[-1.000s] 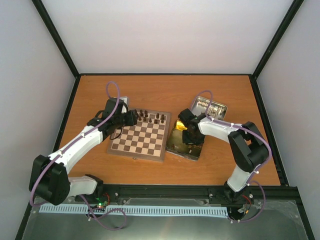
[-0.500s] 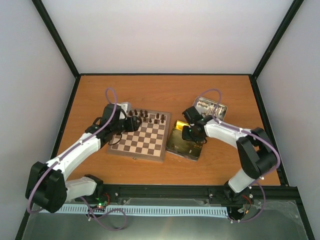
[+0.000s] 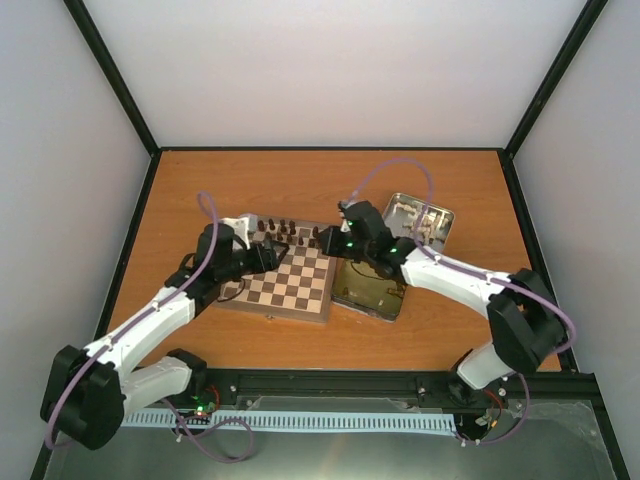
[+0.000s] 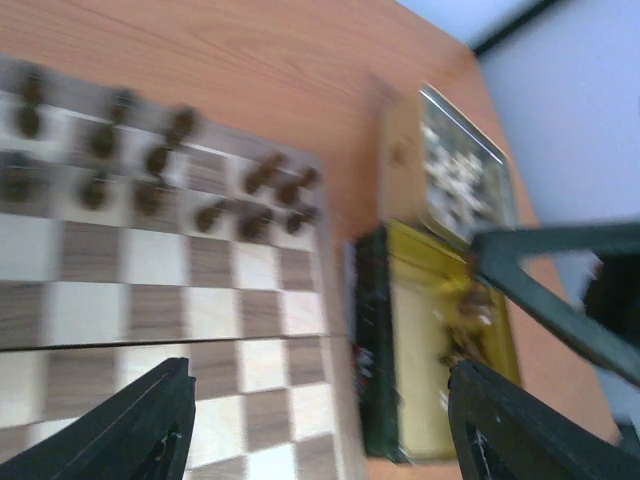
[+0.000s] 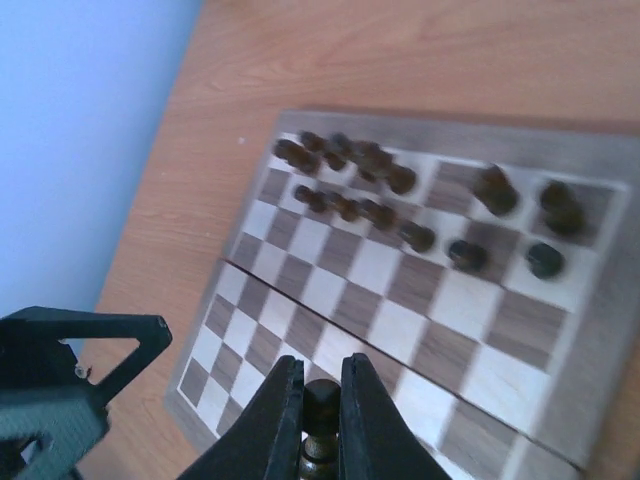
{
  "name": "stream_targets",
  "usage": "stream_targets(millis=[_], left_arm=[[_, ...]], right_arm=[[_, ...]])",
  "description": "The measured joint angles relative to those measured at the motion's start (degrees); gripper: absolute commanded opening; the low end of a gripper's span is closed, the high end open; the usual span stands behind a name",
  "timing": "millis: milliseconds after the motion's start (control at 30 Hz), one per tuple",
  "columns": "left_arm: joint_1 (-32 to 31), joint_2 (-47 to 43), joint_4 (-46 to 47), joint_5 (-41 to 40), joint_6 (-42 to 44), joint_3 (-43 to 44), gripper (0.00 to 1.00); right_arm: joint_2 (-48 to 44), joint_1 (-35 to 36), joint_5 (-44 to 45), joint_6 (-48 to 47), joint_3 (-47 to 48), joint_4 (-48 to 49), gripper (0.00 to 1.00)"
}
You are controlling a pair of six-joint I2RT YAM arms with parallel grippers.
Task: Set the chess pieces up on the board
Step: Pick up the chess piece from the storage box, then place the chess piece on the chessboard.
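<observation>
over the board [image 5: 380, 270], my right claw [image 5: 320, 375] was clamped on a dark chess piece [image 5: 320, 402]; my left claw [image 4: 320, 405] hung wide apart above the checks.

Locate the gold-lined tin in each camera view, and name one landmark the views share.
Top external: the gold-lined tin sits right of centre, beside the board's right edge.
Left wrist: lower right, again beside the board.
Right wrist: not in view.
Shared landmark: the board with its dark pieces, seen in all three.
</observation>
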Motion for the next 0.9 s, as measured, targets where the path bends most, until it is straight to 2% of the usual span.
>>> stream_targets(millis=[167,400,633,900], left_arm=[[0.07,-7.43,-8.17,-15.61,-6.51,-0.02,0.70],[0.09,-18.23,-13.66,-26.21,-9.33,0.66,0.70],[0.09,-17.53,-18.01,-28.55,-9.22,3.32,0.71],[0.24,-15.39,-20.02,-27.67,-8.28,3.39,0.70]], right_arm=[[6.54,6.86,5.46,-10.36,1.22,9.75,0.09],[18.32,11.17,6.95,-20.15,0.48,25.09,0.12],[26.47,13.00,8.11,-26.21,0.39,36.59,0.15],[29.09,13.90,9.40,-30.03,-2.86,45.03,0.18]])
